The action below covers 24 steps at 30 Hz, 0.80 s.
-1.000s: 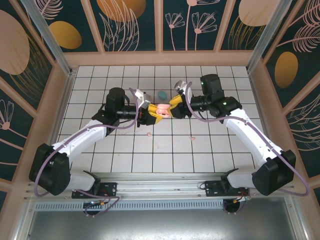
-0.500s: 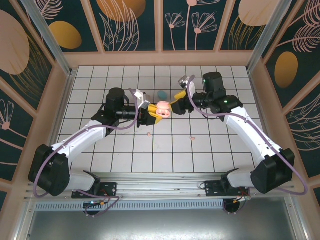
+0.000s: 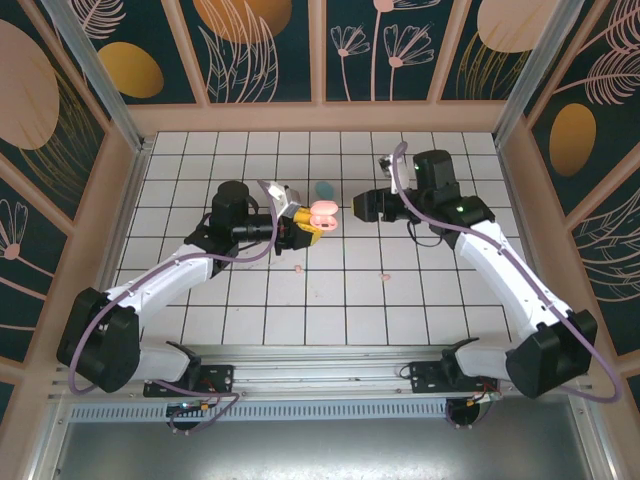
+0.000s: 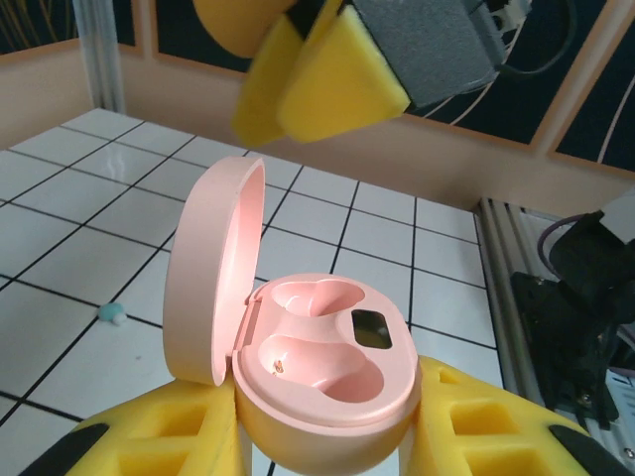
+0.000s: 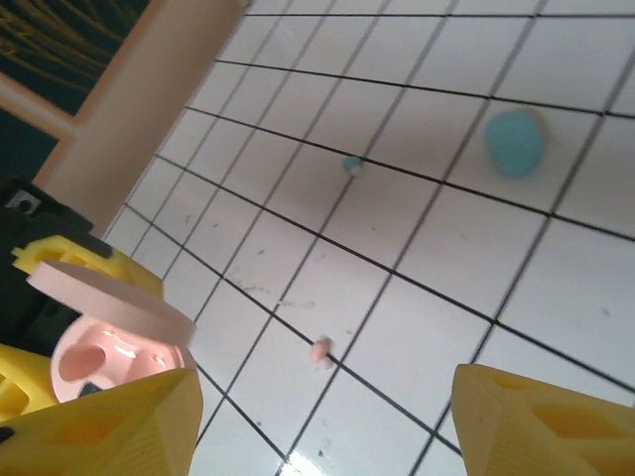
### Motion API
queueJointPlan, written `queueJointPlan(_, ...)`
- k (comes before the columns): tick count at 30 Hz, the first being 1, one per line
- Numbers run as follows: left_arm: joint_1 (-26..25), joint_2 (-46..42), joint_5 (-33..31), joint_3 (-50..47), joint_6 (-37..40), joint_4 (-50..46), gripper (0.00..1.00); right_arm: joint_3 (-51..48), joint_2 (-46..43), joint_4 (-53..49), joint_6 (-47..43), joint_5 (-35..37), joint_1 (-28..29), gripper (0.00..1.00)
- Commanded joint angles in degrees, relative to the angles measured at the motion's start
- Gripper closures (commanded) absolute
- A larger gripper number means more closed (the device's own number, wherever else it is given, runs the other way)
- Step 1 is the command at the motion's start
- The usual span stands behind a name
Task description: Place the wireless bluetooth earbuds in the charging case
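**Earbuds, charging case and surroundings.** A pink earbud (image 3: 299, 269) lies on the table just on the near side of the left arm's wrist. A second pink earbud (image 3: 384, 276) lies to its right, well apart, on the near side of the right arm. A teal earbud (image 5: 351, 165) rests on a tile near the teal oval case (image 5: 514, 142), which lies closed toward the far side of the table. All three sit outside the pink charging case (image 4: 327, 382).

That case is raised off the table, its lower shell clenched between the left fingers (image 4: 164, 441). Its lid (image 4: 213, 268) stands hinged upright, exposing two moulded wells.

The right fingers (image 5: 541, 421) are spread wide and released, grasping nothing. In the overhead view they sit to the right of the case, apart from it. In the left wrist view they appear blurred, above and beyond the open lid.

The table (image 3: 400, 320) is white tile with a dark grid. Wooden framing, aluminium posts and dark teal panels with gold and pink plant motifs enclose it.
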Motion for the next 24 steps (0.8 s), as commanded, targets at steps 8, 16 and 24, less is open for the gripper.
queueJointPlan(8, 0.54, -0.71, -4.5, -2.28, 0.63, 3.92, 0.83, -16.57, -12.95, -3.95, 36.11, 23.21, -0.54, 0.39)
queueJointPlan(16, 0.46, -0.74, -4.53, -2.04, 1.61, 3.07, 0.85, -30.02, -15.48, 0.03, 54.36, 25.73, 3.02, 0.49)
queueJointPlan(24, 0.47, -1.75, -4.27, -2.62, 1.65, 2.2, 0.85, -35.21, -9.7, 7.97, 60.21, 23.44, 3.18, 0.68)
